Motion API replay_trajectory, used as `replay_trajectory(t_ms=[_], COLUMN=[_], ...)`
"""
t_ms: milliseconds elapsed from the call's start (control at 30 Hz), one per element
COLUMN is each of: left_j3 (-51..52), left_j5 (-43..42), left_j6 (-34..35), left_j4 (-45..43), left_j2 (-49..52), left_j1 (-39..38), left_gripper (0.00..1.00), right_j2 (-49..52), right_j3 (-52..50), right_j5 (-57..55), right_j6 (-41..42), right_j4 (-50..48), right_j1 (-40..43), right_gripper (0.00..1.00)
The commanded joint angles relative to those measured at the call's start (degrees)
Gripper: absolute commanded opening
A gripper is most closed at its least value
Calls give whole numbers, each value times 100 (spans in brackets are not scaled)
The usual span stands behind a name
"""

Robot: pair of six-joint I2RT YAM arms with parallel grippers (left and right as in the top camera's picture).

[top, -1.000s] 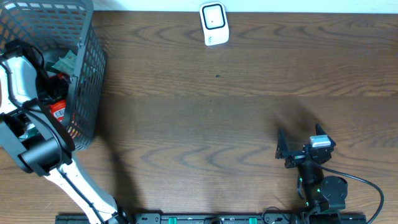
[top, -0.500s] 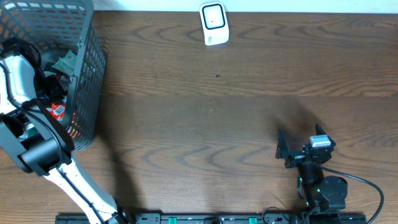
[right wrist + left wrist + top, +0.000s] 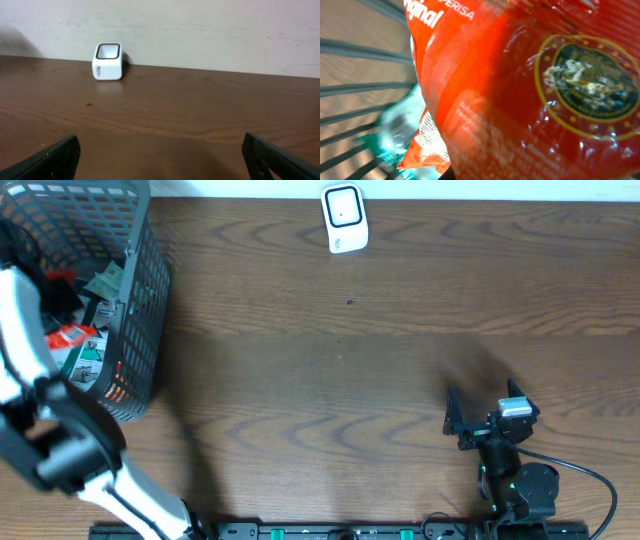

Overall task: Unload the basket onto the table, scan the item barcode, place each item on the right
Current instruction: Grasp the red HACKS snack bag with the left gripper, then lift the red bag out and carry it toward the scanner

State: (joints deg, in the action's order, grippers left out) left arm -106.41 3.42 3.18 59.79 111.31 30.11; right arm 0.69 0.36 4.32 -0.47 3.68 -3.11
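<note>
While the left gripper (image 3: pixel 62 305) sits clenched inside the basket, the red packet (image 3: pixel 520 90) fills nearly the whole left wrist view, pressed up close to the lens, so it reads as grasped. The fingers themselves are not visible there. Packet surface is glossy red foil with a dark round emblem ringed in gold, white lettering along the top edge and small white print lower left. No barcode can be made out on the side showing.

From overhead, the same red packet (image 3: pixel 70 337) shows as a red and white patch just beside the white left arm (image 3: pixel 25 330), within the basket outline near its right wall. Whether it is clear of the other contents, cannot tell.

Grey wire basket (image 3: pixel 140 300) stands at the far left corner of the table (image 3: pixel 350 380). Its bars (image 3: pixel 355 49) cross the left side of the wrist view behind the packet. A greenish packet (image 3: pixel 104 280) lies inside further back. A blurred teal shape (image 3: pixel 395 131) sits under the red packet's edge, too soft to identify.

White scanner (image 3: pixel 343 218) stands at the far edge of the table, centre, well apart from the basket, its dark-framed window facing up.

Right gripper (image 3: pixel 458 425) is held above the table at the near right side, released, jaws spread wide, nothing between them. It faces the scanner (image 3: pixel 107 62) across bare wood, pale wall (image 3: pixel 200 30) behind.
</note>
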Motion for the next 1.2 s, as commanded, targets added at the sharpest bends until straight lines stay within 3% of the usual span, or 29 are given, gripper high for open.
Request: replay_trajectory(t_ms=[0, 200, 300, 533, 633, 767, 1000, 1167], left_j3=[-87, -87, -85, -66, -24, 450, 2011, 2417], left_j5=[114, 61, -409, -704, -704, -704, -684, -686], left_j6=[396, 745, 826, 1139, 1360, 1655, 1912, 2251], left_j4=[-11, -28, 55, 859, 1456, 1574, 26, -815], left_j2=[-1132, -2441, -3097, -4129, -4107, -3921, -3143, -2090], left_j1=[-4, -184, -444, -1917, -2796, -3807, -5477, -6098], left_gripper=[8, 7, 7, 7, 7, 7, 7, 7], right_j2=[-31, -31, -31, -31, -31, -31, -31, -31], right_j3=[-7, -7, -7, -7, -7, -7, -7, -7], right_j5=[26, 26, 26, 26, 26, 26, 26, 26], right_j6=[-26, -26, -26, -26, -26, -26, -26, -26], right_j4=[20, 20, 20, 20, 20, 20, 20, 22], right_j1=[61, 61, 61, 61, 61, 61, 61, 61], right_gripper=[99, 99, 99, 99, 99, 99, 99, 99])
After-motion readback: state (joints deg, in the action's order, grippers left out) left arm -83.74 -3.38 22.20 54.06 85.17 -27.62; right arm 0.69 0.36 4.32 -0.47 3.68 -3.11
